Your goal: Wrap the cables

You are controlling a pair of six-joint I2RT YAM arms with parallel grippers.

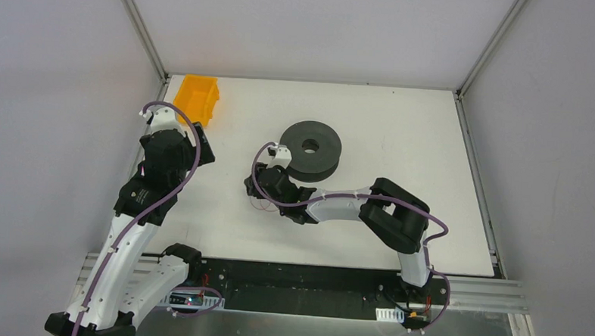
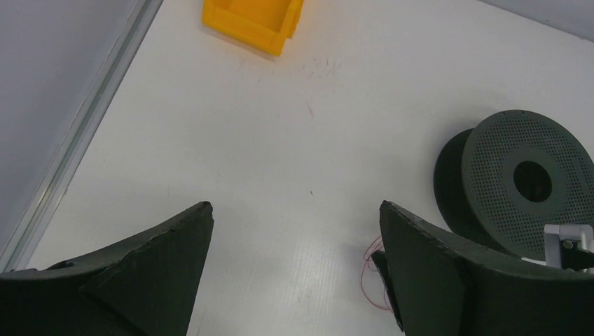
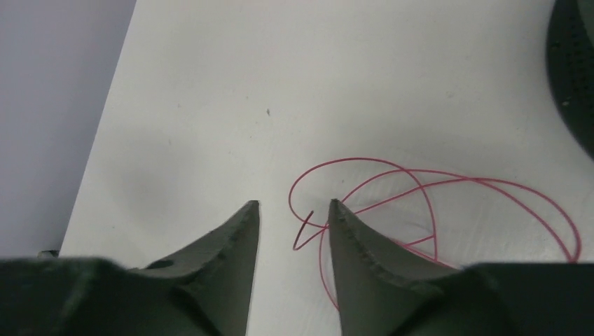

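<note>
The cable is a thin red wire (image 3: 420,183) lying in loose loops on the white table. My right gripper (image 3: 292,204) is open just above it. One free wire end lies between its jaws, and a loop runs under the right finger (image 3: 364,245). In the top view the right gripper (image 1: 254,190) is left of the dark grey spool (image 1: 310,148), with the wire (image 1: 261,206) faint below it. My left gripper (image 2: 295,205) is wide open and empty over bare table; part of the wire (image 2: 365,276) shows by its right finger. The left gripper (image 1: 197,150) hovers at the table's left.
A yellow bin (image 1: 197,99) stands at the back left corner and also shows in the left wrist view (image 2: 252,21). The spool (image 2: 522,178) lies flat, its perforated face up. Grey walls and metal rails (image 1: 145,36) close the table in.
</note>
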